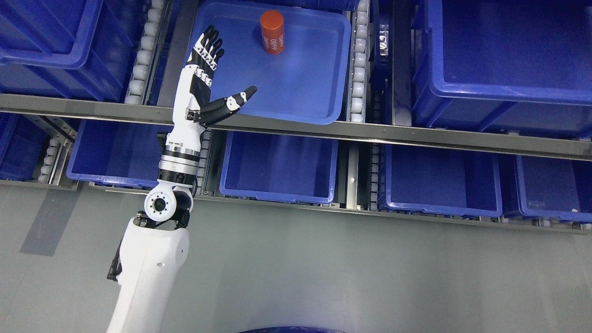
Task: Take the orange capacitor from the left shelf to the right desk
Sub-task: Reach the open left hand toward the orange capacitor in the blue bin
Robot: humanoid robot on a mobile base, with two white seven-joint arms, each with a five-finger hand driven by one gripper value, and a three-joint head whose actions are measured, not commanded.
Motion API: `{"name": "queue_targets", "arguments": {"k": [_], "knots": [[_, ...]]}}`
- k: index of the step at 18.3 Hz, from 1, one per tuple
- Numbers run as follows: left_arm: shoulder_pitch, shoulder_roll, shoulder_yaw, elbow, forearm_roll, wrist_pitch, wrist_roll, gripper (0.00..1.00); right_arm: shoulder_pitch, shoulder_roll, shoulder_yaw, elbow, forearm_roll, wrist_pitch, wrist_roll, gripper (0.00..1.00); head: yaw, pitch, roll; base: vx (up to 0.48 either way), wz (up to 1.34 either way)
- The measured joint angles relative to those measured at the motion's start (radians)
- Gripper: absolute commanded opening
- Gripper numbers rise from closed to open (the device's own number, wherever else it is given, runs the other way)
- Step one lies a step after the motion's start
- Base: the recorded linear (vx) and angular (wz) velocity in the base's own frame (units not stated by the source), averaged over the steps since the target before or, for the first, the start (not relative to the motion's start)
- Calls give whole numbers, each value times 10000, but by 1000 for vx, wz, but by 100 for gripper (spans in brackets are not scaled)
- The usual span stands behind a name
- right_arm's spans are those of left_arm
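Here the orange capacitor stands in a shallow blue tray on the shelf; its white print reads 4680. The left hand hovers beside it, fingers spread wide, holding nothing.

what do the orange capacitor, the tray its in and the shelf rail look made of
Orange capacitor: smooth cylinder, probably a glossy plastic sleeve, with white print. Tray: moulded blue plastic, judging by rounded corners and soft sheen. Shelf rail: grey metal, dull brushed look. Left hand is open over the left side of the tray.
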Motion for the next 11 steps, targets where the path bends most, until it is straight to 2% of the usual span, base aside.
{"name": "queue_targets", "arguments": {"k": [5,11], "knots": [[5,0,-126,3,-68,275,-14,100,1,0,0,0,0,0,-1,100,0,0,0,228,-35],[-226,0,-139,345,-430,951,-80,100,2,0,0,0,0,0,23,100,0,0,0,115,-19]]}}
